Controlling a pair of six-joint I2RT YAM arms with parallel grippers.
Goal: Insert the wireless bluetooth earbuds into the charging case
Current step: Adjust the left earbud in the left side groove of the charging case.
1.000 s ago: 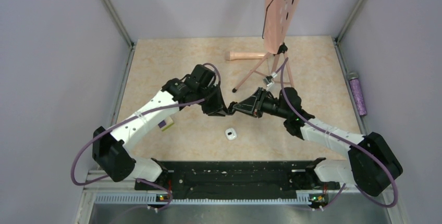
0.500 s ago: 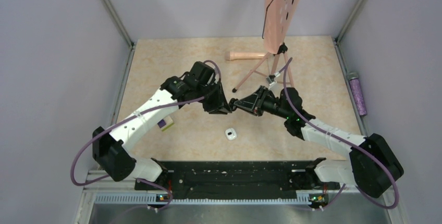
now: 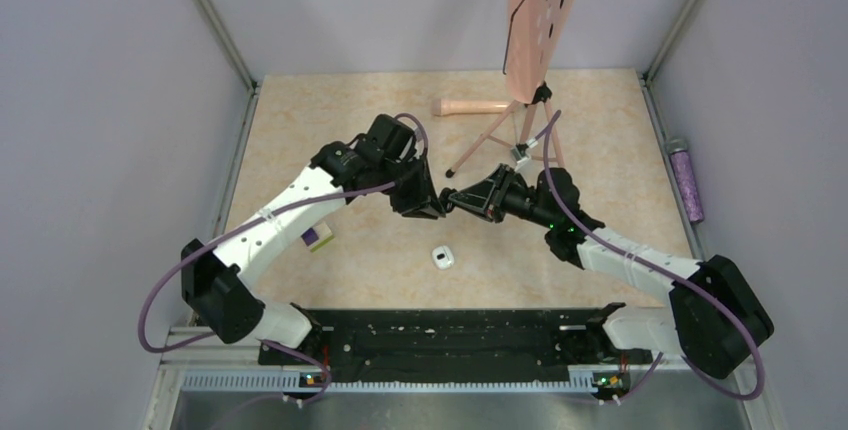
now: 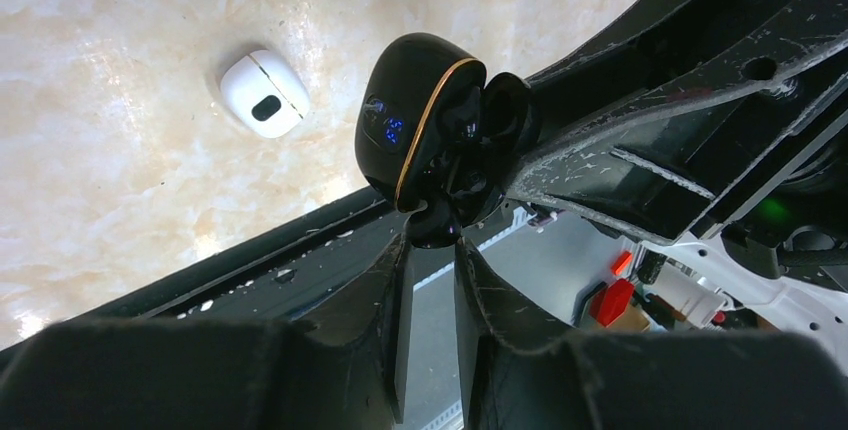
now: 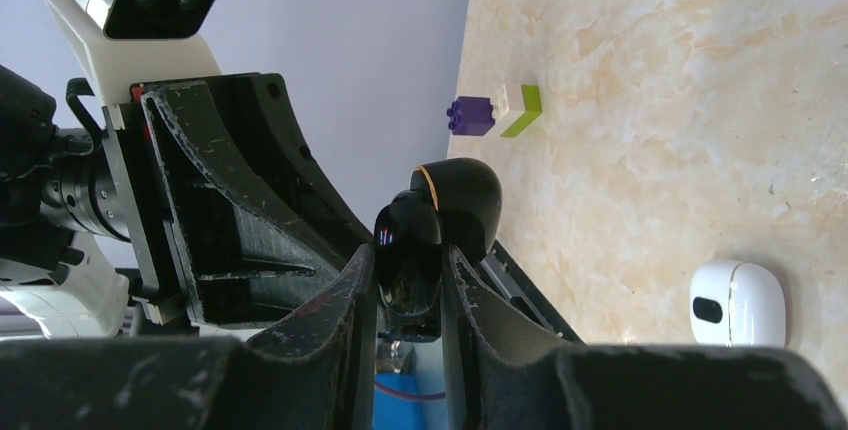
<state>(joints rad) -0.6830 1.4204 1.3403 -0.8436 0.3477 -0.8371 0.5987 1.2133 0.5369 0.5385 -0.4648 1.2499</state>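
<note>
Lately, my left gripper (image 4: 432, 245) and right gripper (image 5: 407, 260) have crept slightly toward 12 o'clock, tips still meeting. Left: narrow, pinching one earbud (image 4: 435, 222) at the charging case (image 4: 405, 120) mouth. Right: clamped on that case. Seating is still under way.

Only lit blue digits on the black charging case, honestly.
Also a tiny print strip on the white camera housing (image 5: 120, 10) in the right wrist view, way too small to make out.
</note>
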